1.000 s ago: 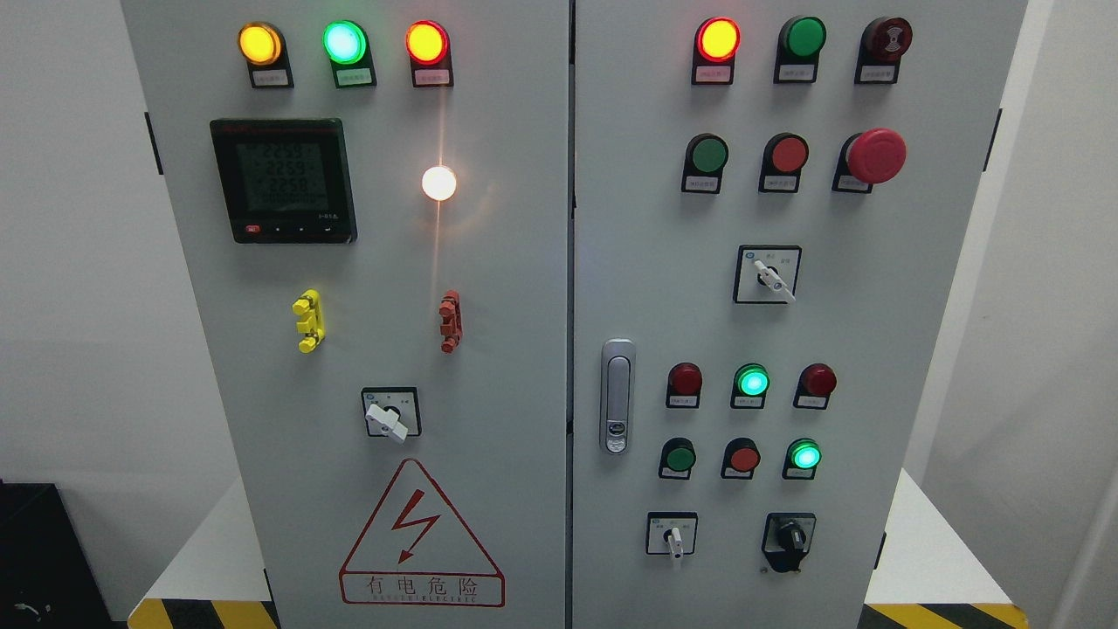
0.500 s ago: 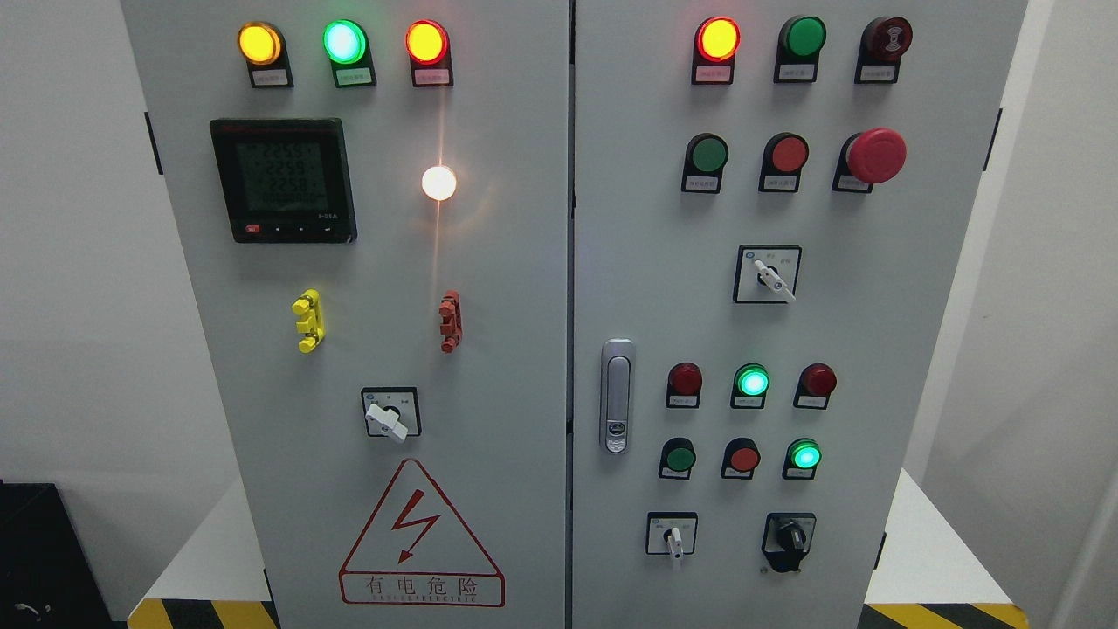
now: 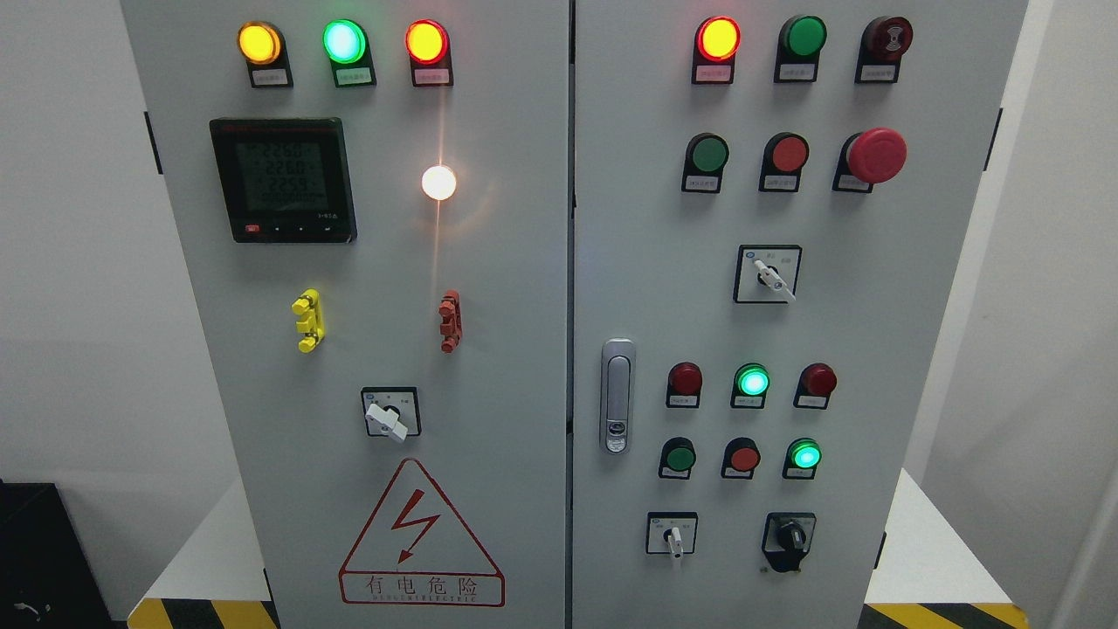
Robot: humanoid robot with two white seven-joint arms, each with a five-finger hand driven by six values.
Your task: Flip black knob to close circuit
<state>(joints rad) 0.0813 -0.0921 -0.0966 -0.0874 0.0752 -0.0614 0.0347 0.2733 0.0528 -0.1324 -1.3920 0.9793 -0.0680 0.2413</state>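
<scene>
Grey cabinet (image 3: pixel 489 262): black knob (image 3: pixel 789 540) points down-left.

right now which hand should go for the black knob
Right, as a judgement. Neither hand is in view yet, but the black knob sits low on the cabinet's right door, a little right of its middle, so the right arm likely has the shorter, uncrossed reach.

— What can you read on the cabinet?
— The red warning triangle (image 3: pixel 422 533) says 有电危险 beneath a lightning bolt.
— And the meter (image 3: pixel 283 180)?
— Rows of digits, roughly 2259; too blurred to be sure.
</scene>
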